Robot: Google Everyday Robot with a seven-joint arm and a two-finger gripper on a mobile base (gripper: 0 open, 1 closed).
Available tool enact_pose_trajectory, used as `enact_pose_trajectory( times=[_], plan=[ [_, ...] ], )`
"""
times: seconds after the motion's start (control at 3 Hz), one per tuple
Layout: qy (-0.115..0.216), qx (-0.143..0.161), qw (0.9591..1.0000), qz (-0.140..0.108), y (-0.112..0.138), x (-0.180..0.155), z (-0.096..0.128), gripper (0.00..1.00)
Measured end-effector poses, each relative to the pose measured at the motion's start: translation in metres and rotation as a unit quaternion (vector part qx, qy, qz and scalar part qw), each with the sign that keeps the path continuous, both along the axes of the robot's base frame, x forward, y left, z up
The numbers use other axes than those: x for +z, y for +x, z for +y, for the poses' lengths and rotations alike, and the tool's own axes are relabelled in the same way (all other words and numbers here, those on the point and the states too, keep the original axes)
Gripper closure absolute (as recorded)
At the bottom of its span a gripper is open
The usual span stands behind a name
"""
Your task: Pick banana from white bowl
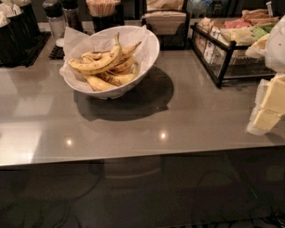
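Note:
The white bowl (149,49) stands at the back left of the grey counter, tilted rim toward me and lined with crinkled white paper. Several ripe, brown-speckled bananas (102,62) lie piled in it, stems pointing up and right. My gripper (267,109), white with pale yellow parts, hangs at the right edge of the camera view, partly cut off by that edge. It is over the counter's right side, far to the right of the bowl, and holds nothing that I can see.
A black wire rack (220,58) with packets stands at the back right. Dark containers (18,31), a shaker (55,20), a cup of sticks (103,11) and a napkin holder (164,22) line the back. The counter's front edge (133,156) runs across the middle.

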State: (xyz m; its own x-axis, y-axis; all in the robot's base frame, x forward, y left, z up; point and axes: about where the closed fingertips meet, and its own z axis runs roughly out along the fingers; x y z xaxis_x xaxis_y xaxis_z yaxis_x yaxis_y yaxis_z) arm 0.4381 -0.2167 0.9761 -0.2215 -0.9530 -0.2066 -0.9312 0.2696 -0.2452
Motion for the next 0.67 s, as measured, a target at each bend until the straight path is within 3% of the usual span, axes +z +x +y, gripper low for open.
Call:
enact_pose_trajectory(
  times=[0.33, 0.67],
  plan=[
    [0.000, 0.000, 1.0000, 0.000, 0.000, 0.000, 0.000, 0.00],
    [0.011, 0.029, 0.9994, -0.013, 0.012, 0.007, 0.012, 0.00]
  ],
)
